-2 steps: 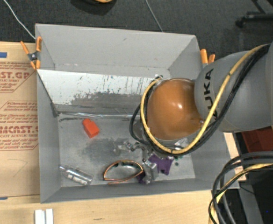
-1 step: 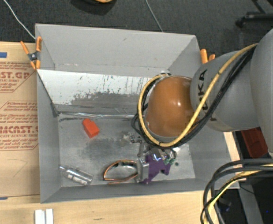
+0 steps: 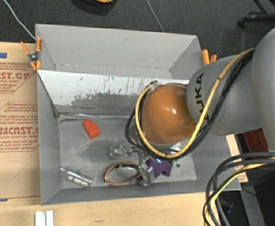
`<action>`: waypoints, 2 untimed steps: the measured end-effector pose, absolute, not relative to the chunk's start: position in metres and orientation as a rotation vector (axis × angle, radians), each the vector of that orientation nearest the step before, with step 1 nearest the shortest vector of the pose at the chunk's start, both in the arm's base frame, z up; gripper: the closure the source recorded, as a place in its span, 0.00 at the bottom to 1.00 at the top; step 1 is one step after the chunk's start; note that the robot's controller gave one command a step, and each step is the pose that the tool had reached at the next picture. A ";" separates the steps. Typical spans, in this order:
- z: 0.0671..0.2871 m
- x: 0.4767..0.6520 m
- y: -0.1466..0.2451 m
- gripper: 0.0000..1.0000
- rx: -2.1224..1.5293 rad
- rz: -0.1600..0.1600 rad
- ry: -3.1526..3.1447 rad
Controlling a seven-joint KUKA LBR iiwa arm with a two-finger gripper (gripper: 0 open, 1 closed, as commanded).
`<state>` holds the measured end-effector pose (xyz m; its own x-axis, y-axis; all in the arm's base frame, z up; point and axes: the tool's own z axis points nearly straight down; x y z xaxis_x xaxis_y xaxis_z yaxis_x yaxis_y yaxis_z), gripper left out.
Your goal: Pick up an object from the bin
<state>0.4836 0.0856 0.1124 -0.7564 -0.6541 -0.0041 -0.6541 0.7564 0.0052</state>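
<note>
Care belongs by the grey metal bin's (image 3: 49, 149) near wall, where the gripper (image 3: 148, 171) sits low, just beside a small purple plastic piece (image 3: 162, 167) and a thin brown wire loop (image 3: 120, 173). Whether it is open or closed I cannot tell. It would be best to centre on the purple piece alone, clear of the loop, before closing.

The bin (image 3: 48, 126) holds a few things on its floor. A small block (image 3: 91, 129) lies left of centre, towards the far wall. A short tube (image 3: 76, 176) lies in the near left corner. Right of the tube, along the near wall, lies a looped frame (image 3: 120, 172), with an angular piece (image 3: 161, 167) just beside it on the right. One of the gripper's fingers sits between the block and the frame. The arm's wrist cover (image 3: 168, 114) hangs above the right part of the floor.
</note>
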 end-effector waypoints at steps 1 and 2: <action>0.072 0.508 0.061 1.00 0.172 0.012 3.136; 0.070 0.510 0.059 1.00 0.182 0.011 3.136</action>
<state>0.5104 0.0593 0.0697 -0.9933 0.1155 -0.0003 0.1155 0.9933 0.0072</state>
